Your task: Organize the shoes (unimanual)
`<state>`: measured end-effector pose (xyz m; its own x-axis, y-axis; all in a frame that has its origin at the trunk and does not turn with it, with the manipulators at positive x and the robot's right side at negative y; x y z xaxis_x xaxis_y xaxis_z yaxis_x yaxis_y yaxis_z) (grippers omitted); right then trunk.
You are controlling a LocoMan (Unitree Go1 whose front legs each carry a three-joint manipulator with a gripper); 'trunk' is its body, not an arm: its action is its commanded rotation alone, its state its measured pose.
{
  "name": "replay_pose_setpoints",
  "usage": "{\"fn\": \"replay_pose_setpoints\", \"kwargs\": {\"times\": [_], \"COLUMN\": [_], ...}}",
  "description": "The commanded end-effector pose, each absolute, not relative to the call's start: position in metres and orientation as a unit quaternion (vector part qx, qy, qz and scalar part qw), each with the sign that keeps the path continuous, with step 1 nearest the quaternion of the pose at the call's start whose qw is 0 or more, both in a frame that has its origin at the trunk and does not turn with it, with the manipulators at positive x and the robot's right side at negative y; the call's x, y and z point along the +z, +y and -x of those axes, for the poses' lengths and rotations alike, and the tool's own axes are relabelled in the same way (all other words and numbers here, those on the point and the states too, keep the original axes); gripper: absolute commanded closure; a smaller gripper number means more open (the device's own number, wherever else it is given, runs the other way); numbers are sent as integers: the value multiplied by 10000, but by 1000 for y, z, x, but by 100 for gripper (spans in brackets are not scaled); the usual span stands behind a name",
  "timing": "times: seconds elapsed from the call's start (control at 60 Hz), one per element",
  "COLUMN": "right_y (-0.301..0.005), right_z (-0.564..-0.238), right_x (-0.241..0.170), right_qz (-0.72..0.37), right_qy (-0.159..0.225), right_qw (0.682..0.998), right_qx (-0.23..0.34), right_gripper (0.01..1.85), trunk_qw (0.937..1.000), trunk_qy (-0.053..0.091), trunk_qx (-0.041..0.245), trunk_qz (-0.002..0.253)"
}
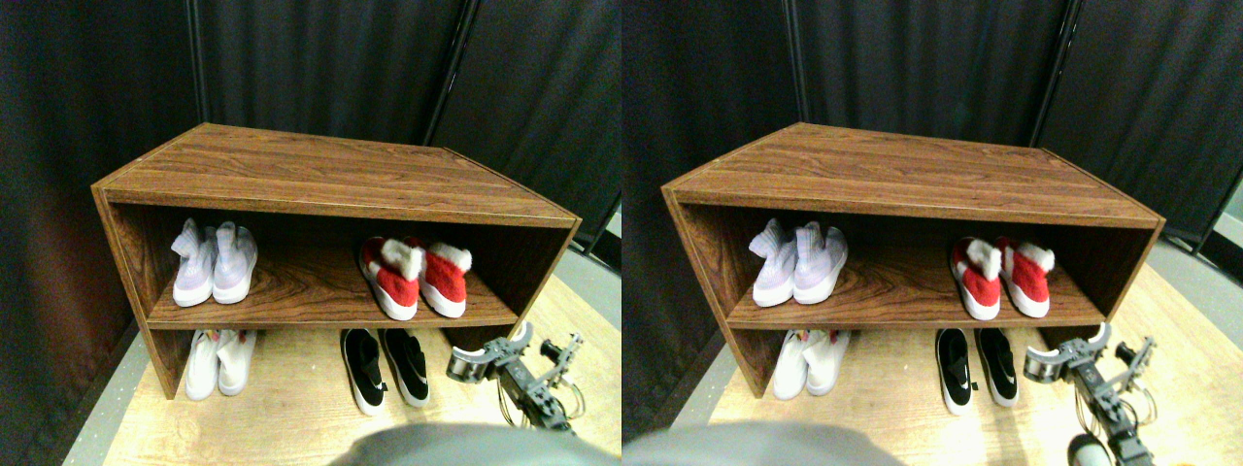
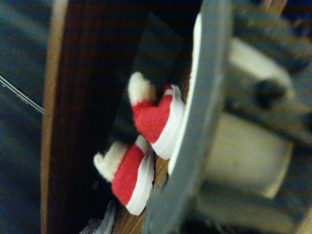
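Hand (image 1: 490, 357) low, right of the shelf (image 1: 330, 309).
Your red shoes (image 1: 416, 277) lie up-left of it; its opening you cannot tell.

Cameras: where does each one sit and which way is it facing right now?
Stereo pair view: at the robot's front, looking forward and down at the wooden shoe rack; the right gripper reaches in at lower right.
Wrist view: on the right manipulator, turned sideways, looking past a blurred jaw into the upper shelf.
Shared: the red shoes and the rack.
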<state>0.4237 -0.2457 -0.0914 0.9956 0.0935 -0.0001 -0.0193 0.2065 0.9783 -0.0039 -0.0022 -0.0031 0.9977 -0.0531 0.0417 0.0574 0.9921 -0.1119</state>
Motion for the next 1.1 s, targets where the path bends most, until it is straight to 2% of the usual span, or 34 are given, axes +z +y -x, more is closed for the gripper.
{"fn": "replay_pose_setpoints", "kwargs": {"times": [0.017, 0.067, 0.083, 0.117, 0.133, 0.15, 0.167, 0.183, 0.2, 0.217, 0.317, 0.417, 0.5, 0.55, 0.583, 0.633, 0.8, 0.817, 0.883, 0.983, 1.1], "right_y": [-246, -248, -248, -250, -251, -251, -255, -255, -257, -259, -269, -278, -283, -285, -286, -288, -292, -291, -292, -294, -300], "right_z": [-411, -404, -404, -399, -399, -399, -396, -396, -395, -394, -387, -390, -401, -410, -418, -426, -458, -462, -473, -484, -498], "right_x": [-74, -68, -68, -63, -62, -62, -57, -57, -55, -52, -39, -30, -26, -27, -29, -32, -45, -48, -60, -70, -82], "right_qz": [-6247, -6233, -6233, -6252, -6222, -6222, -5832, -5832, -5555, -5465, -5033, -4904, -4830, -4965, -5254, -5320, -5255, -5326, -5582, -5543, -5712], "right_qy": [86, 106, 106, 78, 66, 66, -65, -65, -174, -206, -321, -305, -398, -434, -491, -422, -347, -386, -327, -254, -190], "right_qw": [7776, 7784, 7784, 7774, 7799, 7799, 8093, 8093, 8277, 8337, 8569, 8614, 8659, 8580, 8425, 8380, 8470, 8438, 8282, 8318, 8206], "right_qx": [706, 732, 732, 682, 667, 667, 698, 698, 775, 772, 1067, 1290, 1238, 1246, 1082, 1138, 733, 527, 379, 119, -41], "right_gripper": [54, 69, 69, 94, 102, 102, 142, 142, 168, 180, 180, 180, 180, 180, 180, 180, 180, 180, 180, 180, 180], "trunk_qw": [9978, 9979, 9979, 9979, 9979, 9979, 9979, 9979, 9979, 9978, 9978, 9979, 9979, 9979, 9978, 9978, 9978, 9978, 9978, 9977, 9976], "trunk_qy": [-118, -121, -121, -121, -121, -121, -121, -121, -121, -123, -123, -117, -117, -117, -110, -101, -109, -109, -109, -130, -142], "trunk_qx": [-241, -255, -255, -255, -255, -255, -255, -255, -255, -249, -249, -264, -264, -264, -266, -250, -226, -226, -226, -212, -195], "trunk_qz": [599, 590, 590, 590, 590, 590, 590, 590, 590, 596, 596, 586, 586, 586, 590, 601, 620, 620, 620, 630, 642]}}
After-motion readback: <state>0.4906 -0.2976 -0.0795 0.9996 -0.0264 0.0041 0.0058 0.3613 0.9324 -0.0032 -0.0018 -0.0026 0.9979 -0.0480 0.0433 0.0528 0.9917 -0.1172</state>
